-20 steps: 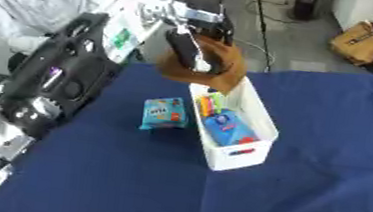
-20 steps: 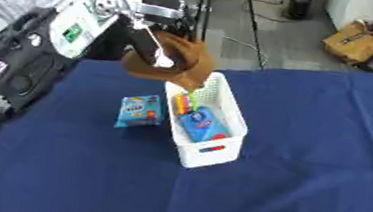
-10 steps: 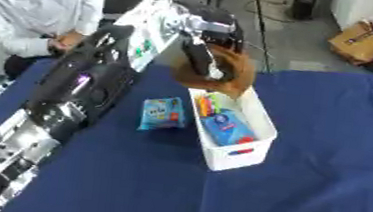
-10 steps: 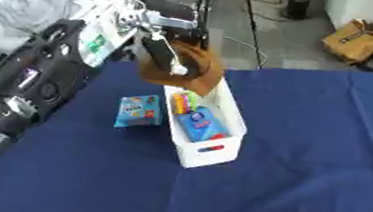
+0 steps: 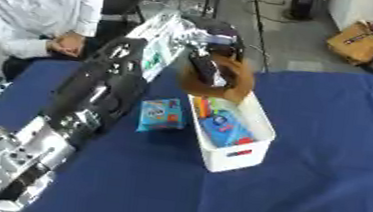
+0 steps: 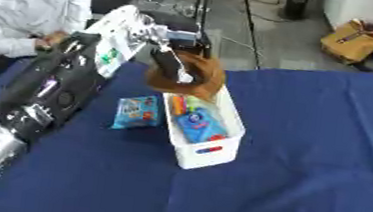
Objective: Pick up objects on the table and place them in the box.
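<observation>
The left hand (image 5: 205,66) is curled around a floppy brown thing (image 5: 228,80) right above the far end of the long white box (image 5: 237,151) (already part full), so it only needs to go straight down.

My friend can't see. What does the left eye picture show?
The robot's left hand holds a floppy brown thing over the far end of a white box with colourful items inside. A blue packet lies beside the box on the blue table.
</observation>
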`<action>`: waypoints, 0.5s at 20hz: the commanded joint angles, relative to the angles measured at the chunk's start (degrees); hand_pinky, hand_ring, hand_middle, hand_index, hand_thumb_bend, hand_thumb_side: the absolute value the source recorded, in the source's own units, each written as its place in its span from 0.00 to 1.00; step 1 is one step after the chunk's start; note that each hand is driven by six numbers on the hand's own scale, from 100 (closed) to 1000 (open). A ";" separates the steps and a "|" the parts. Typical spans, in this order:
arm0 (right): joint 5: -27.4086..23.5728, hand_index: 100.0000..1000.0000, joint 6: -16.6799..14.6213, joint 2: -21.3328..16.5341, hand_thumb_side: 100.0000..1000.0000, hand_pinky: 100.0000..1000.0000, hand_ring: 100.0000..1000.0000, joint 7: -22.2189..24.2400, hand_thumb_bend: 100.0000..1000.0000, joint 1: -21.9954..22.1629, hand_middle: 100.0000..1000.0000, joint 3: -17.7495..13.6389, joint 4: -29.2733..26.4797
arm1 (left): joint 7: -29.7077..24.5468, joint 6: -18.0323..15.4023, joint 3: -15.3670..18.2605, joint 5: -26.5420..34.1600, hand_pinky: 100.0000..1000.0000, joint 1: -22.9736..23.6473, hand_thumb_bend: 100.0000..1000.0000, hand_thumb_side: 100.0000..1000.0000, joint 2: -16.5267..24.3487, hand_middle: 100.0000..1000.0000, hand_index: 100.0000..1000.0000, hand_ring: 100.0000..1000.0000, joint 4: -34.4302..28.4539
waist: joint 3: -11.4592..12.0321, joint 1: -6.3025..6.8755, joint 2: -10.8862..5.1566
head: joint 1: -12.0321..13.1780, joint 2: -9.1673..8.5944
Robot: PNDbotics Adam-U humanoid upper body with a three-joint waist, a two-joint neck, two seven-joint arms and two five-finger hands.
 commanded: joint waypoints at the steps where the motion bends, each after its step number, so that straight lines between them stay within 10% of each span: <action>1: -0.44 0.54 -0.20 -0.38 0.53 0.73 0.68 0.00 0.00 -0.89 0.57 -0.05 -1.19 | 1.71 -0.31 1.32 -1.83 0.10 -1.44 0.00 0.08 0.06 0.33 0.55 0.21 1.24 | -0.14 -0.67 -0.69 | 0.35 -0.77; 10: -0.75 0.54 -0.33 -0.11 0.52 0.73 0.68 0.00 0.00 -1.02 0.57 0.08 -1.19 | 4.65 -0.32 3.10 -4.84 0.10 -1.11 0.00 0.09 -1.71 0.32 0.54 0.21 4.98 | -1.02 -0.70 -0.36 | 0.81 -1.28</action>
